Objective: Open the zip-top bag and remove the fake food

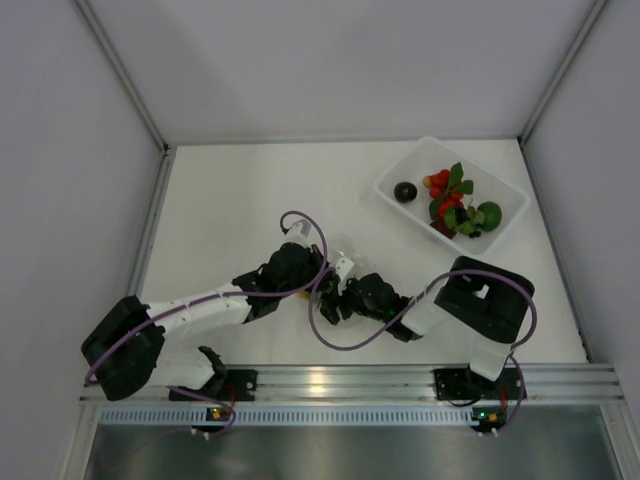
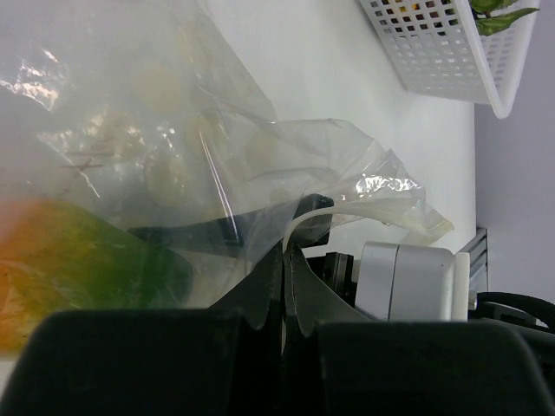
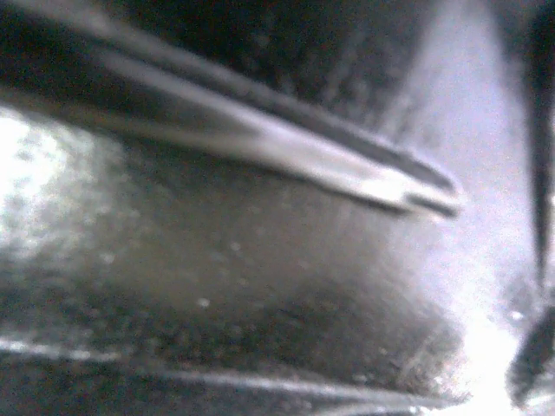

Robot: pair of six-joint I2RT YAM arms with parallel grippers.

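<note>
My left fingers (image 2: 264, 295) clamp the edge of the zip-top bag (image 2: 295, 165), thin clear crinkled film, its long axis unreadable, apart from the white lattice basket (image 2: 434, 43). Blurred orange-green fake food (image 2: 78, 251) sits inside. Whether my right fingers (image 1: 335, 300) are apart, I cannot tell.

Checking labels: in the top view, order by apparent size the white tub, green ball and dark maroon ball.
1. white rectangular plastic tub
2. round green plastic fruit and round dark maroon plastic fruit: look alike.
</note>
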